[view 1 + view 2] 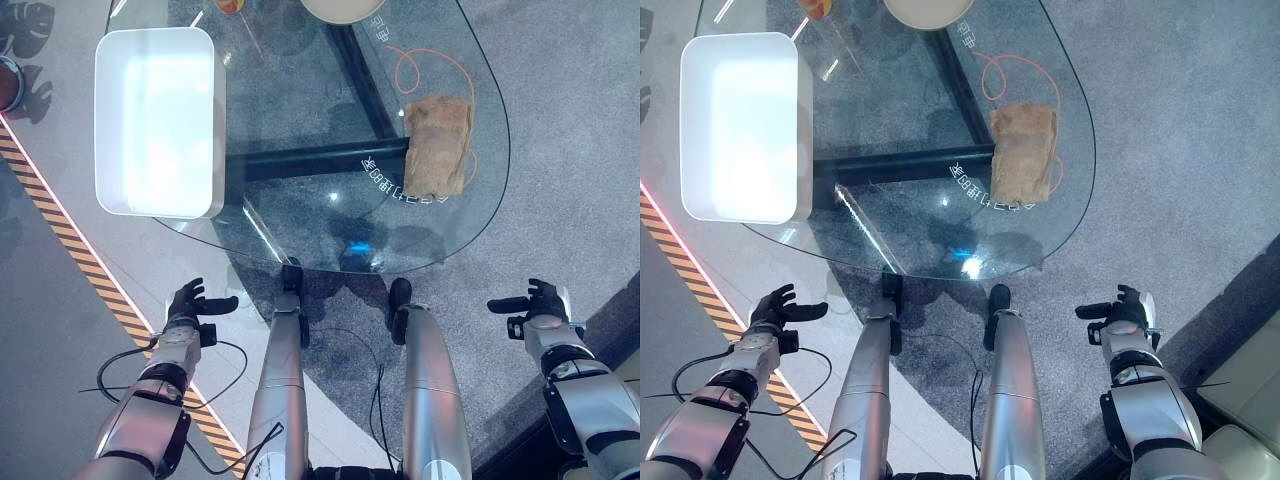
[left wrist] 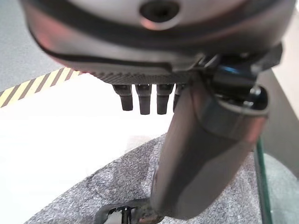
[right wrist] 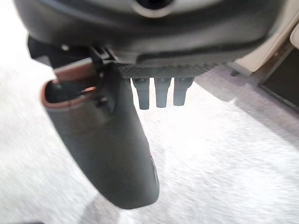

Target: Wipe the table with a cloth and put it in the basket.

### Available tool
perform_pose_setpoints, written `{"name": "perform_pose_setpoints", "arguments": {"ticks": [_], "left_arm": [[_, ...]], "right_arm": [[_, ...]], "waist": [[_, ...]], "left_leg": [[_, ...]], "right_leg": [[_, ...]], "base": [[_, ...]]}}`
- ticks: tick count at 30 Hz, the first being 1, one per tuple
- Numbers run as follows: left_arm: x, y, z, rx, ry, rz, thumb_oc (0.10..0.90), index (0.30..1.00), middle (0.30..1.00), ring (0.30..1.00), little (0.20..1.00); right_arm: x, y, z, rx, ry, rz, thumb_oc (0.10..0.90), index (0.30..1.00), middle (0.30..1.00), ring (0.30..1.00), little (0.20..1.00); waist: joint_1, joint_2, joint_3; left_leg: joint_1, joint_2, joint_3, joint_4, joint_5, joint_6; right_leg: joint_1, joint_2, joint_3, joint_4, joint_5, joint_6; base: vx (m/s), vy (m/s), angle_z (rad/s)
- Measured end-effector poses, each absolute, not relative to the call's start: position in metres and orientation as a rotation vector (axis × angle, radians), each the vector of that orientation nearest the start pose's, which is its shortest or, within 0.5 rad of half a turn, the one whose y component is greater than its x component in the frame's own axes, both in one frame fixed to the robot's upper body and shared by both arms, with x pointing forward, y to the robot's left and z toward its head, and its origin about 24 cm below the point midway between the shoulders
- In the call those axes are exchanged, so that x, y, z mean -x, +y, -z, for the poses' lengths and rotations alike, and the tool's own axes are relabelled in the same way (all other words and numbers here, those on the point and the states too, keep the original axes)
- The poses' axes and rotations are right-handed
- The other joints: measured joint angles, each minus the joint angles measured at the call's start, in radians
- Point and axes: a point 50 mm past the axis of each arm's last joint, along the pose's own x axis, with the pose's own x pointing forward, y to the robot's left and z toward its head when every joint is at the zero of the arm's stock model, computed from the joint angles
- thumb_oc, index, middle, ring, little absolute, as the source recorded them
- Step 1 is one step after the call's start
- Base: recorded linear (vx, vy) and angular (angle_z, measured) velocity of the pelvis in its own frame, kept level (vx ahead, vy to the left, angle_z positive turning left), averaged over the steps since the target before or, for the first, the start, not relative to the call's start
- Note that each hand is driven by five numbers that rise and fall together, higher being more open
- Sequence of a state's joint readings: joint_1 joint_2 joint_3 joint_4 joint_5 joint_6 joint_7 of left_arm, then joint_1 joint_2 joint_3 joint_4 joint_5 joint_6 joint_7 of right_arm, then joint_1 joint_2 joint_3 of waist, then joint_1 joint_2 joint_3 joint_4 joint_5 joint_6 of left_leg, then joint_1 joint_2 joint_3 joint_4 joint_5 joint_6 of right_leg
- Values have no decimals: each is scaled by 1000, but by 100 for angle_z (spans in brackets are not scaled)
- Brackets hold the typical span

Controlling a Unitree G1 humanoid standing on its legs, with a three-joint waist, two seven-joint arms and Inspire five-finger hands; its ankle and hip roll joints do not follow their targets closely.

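Brown cloth (image 1: 438,146) folded, lying flat near right edge of glass table (image 1: 300,240), untouched. White basket (image 1: 158,120) on left edge, ready for drop. Left hand (image 1: 190,305) and right hand (image 1: 536,300) low off near edge, relaxed, empty. Probably pre-reach.

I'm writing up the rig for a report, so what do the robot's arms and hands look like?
Both arms are silver-grey, jointed segments with dark bands at the joints. Each ends in a dark hand: the left hand and the right hand have black fingers and a thick thumb. The right hand carries a white patch along its outer side.
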State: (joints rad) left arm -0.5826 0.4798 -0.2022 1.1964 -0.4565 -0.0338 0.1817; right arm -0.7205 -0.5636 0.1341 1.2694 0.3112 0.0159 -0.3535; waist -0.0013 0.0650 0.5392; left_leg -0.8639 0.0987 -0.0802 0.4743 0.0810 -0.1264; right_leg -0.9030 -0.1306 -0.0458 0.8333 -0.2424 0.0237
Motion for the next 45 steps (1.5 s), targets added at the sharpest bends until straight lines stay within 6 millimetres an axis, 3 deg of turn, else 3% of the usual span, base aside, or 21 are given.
{"name": "perform_pose_setpoints", "arguments": {"ticks": [3,6,11,17,20,24,45], "left_arm": [[-307,293,11,-171,531,-423,800,900,900,900,900],[-306,290,14,-169,533,-415,800,900,900,900,900],[-308,285,13,-152,522,-411,800,900,900,900,900],[-311,283,10,-130,491,-410,800,900,900,900,900],[-311,283,10,-132,484,-416,800,900,900,900,900],[-311,280,10,-128,479,-419,800,900,900,900,900],[-302,265,27,-101,504,-394,800,900,900,900,900]], "right_arm": [[-338,-322,-62,296,299,679,800,900,900,900,900],[-356,-302,-102,215,48,697,800,900,900,900,900],[-371,-269,-153,159,-198,686,800,900,900,900,900],[-375,-224,-184,145,-361,599,800,900,900,900,900],[-375,-201,-187,202,-392,538,800,900,900,900,900],[-374,-185,-182,281,-386,506,800,900,900,900,900],[-374,-150,-155,395,-246,457,800,900,900,900,900]], "waist": [[-2,0,0],[-1,-1,0],[-1,-1,0],[-1,-1,0],[-1,-1,0],[-1,-1,0],[3,4,-1]], "left_leg": [[0,0,-1,-7,0,0],[1,-2,-6,-20,0,0],[2,-4,-5,-47,5,5],[10,-6,-3,-69,10,0],[15,-6,1,-77,10,0],[28,-9,6,-91,14,6],[79,-9,17,-145,32,11]], "right_leg": [[-1,1,-1,-3,0,-1],[-1,3,-2,-22,4,-4],[2,3,-2,-53,18,1],[11,0,-4,-75,21,2],[15,-1,-2,-84,22,3],[22,-6,0,-88,22,4],[45,-10,3,-92,20,0]], "base": [[-28,15,0],[-25,44,-1],[-31,54,0],[-7,26,1],[0,37,-1],[4,28,0],[0,0,0]]}}
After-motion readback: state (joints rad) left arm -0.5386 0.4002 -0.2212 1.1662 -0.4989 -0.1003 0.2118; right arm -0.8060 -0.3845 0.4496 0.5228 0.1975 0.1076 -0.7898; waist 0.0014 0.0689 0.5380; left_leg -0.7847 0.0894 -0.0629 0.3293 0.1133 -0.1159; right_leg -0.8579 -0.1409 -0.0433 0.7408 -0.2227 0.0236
